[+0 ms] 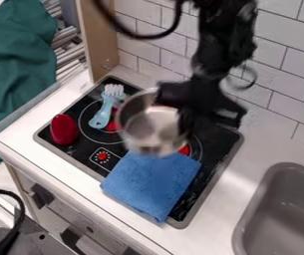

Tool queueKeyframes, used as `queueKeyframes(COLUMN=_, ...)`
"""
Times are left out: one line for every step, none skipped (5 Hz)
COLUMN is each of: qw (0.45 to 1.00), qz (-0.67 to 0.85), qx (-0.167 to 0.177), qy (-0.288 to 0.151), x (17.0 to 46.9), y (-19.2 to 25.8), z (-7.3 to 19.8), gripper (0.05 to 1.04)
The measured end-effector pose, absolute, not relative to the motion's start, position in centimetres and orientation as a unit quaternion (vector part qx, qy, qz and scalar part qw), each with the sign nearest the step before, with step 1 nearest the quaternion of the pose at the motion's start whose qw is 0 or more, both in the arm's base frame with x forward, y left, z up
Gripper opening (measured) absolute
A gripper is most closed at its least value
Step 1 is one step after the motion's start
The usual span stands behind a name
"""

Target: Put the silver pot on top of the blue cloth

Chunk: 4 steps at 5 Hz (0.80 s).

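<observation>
As you look down on the stove [212, 144], you find your arm [221, 47] reaching in from the top edge, with the gripper [174, 110] low over the cooktop. Its fingers are closed on the silver pot [144, 128], pinching it at the right-hand side of the rim. The pot has its open mouth up, so you can see into it. You have it over the middle of the stove, and in your view its lower edge overlaps the upper edge of the blue cloth [152, 183]. Whether pot and cloth touch, you cannot tell.

The cloth lies spread on the near part of the stove, and along the front it covers some of the grey rim. Just beside the cloth, on its left, you can see a red knob [102, 156] inside a small square marking. Farther left, a red object [64, 129] sits near the stove's left corner. Between that and the pot lies a light blue brush [102, 113], its white bristles pointing toward the wall. On your right, well apart from the pot, a grey sink [249, 221] is set into the white counter [270, 142]. At the far left of your view hangs a dark green fabric [18, 64], next to a wooden panel [99, 35].
</observation>
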<state>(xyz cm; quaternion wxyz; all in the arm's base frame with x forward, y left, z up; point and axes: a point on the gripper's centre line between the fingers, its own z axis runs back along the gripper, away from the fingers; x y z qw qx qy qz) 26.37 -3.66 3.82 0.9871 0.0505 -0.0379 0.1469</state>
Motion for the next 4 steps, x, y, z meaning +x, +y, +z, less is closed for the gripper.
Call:
queueKeyframes(qw=0.988, qz=0.151, qx=0.035, qy=-0.019, x=23.8, y=-3.9, z=1.9, gripper=0.061)
queueKeyframes(qw=0.991, qz=0.133, qx=0.022, qy=-0.021, x=23.4, y=-4.7, z=0.8, gripper=0.061)
queueKeyframes(qw=0.994, qz=0.109, qx=0.017, qy=-0.011, x=23.7, y=-5.0, z=-0.3, gripper=0.061)
queueKeyframes(qw=0.996, qz=0.087, qx=0.013, qy=-0.004, x=25.0, y=-5.3, z=-1.4, gripper=0.061)
